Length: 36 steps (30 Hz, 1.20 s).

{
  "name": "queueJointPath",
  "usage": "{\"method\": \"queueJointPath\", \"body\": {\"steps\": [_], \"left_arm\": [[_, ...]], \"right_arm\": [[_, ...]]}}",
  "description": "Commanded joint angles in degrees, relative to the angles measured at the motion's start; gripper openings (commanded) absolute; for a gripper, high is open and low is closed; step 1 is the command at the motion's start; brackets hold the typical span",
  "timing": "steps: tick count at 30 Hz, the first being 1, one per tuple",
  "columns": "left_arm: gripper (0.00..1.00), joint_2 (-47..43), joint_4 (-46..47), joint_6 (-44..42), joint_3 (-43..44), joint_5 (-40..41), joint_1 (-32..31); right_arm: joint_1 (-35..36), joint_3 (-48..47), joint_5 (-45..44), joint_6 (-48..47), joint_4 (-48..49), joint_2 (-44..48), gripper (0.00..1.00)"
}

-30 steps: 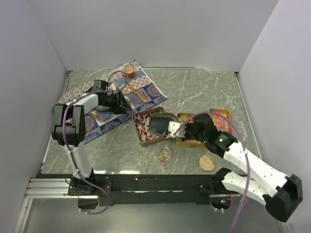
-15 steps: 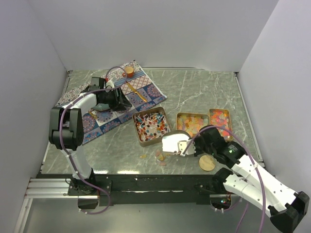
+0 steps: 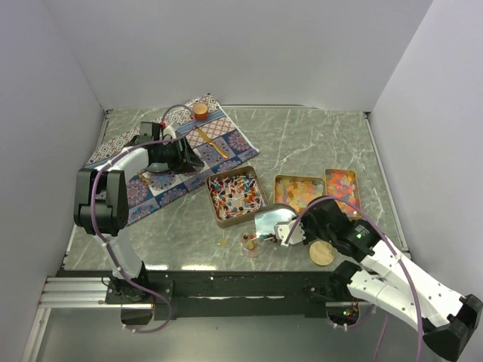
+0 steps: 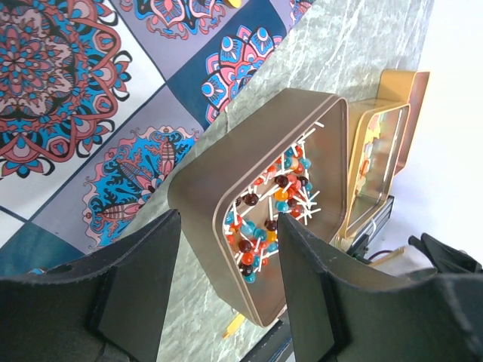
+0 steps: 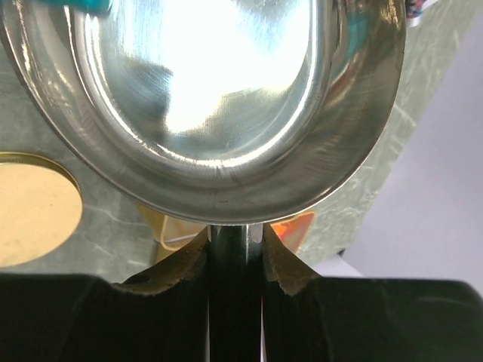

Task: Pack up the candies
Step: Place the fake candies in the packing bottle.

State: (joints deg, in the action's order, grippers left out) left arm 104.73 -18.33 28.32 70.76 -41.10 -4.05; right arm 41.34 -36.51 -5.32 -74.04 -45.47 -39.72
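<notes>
Red-white-black candies [image 3: 235, 193] fill the left gold tin, which also shows in the left wrist view [image 4: 283, 200]. Pale yellow-orange squares [image 3: 296, 190] lie in the middle tin and bright pink-orange pieces [image 3: 342, 183] in the right one. A clear round jar with a few candies [image 3: 250, 242] in it stands on the table near the front. My right gripper [image 3: 290, 232] is shut on the handle of a shiny metal scoop [image 3: 272, 221], whose bowl tilts down by the jar. The scoop bowl [image 5: 204, 98] fills the right wrist view, my gripper [image 5: 235, 256] clamped on its stem. My left gripper [image 3: 189, 158] is open and empty over the cloth, its fingers [image 4: 143, 286] framing the left tin.
A patterned cloth [image 3: 170, 154] lies at the back left with a small orange cup [image 3: 200, 111] and a yellow stick [image 3: 216, 148] on it. A round cork disc [image 3: 321, 253] lies near the front edge, right of the scoop, and shows in the right wrist view [image 5: 34, 215].
My right arm carried the scoop from over the left tin toward the front and lowered it beside the jar. The left arm barely moved.
</notes>
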Motion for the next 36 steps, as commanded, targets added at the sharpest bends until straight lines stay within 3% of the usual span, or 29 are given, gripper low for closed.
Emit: {"method": "queueJointPath", "body": {"steps": [1, 10, 17, 19, 24, 29, 36], "left_arm": [[0.60, -2.8, 2.3, 1.1, -0.4, -1.3, 0.7], [0.62, -4.0, 4.1, 3.0, 0.3, -4.6, 0.7], [0.60, -7.2, 4.6, -2.5, 2.7, -15.0, -3.9], [0.61, -8.3, 6.5, -3.7, 2.0, -18.6, -6.1], [0.63, -9.5, 11.7, -0.8, -0.6, -17.5, -10.7], [0.62, -7.3, 10.4, -0.3, 1.0, -18.6, -13.2], [0.45, -4.0, 9.8, 1.4, 3.8, -19.5, -16.1]], "right_arm": [[2.6, -4.4, -5.3, -13.8, -2.1, -0.4, 0.00], [5.4, -8.3, -8.5, -13.6, -5.9, -2.6, 0.00], [5.4, -10.6, -8.0, -9.0, -5.9, -3.2, 0.00], [4.4, -11.7, -7.7, -3.9, -3.1, -4.7, 0.00], [2.5, -18.1, -6.3, 10.3, 3.6, -14.4, 0.00], [1.6, -21.6, -6.4, 15.7, 8.6, -22.2, 0.00], [0.3, -30.4, -5.0, 24.9, 14.8, -28.6, 0.00]]}}
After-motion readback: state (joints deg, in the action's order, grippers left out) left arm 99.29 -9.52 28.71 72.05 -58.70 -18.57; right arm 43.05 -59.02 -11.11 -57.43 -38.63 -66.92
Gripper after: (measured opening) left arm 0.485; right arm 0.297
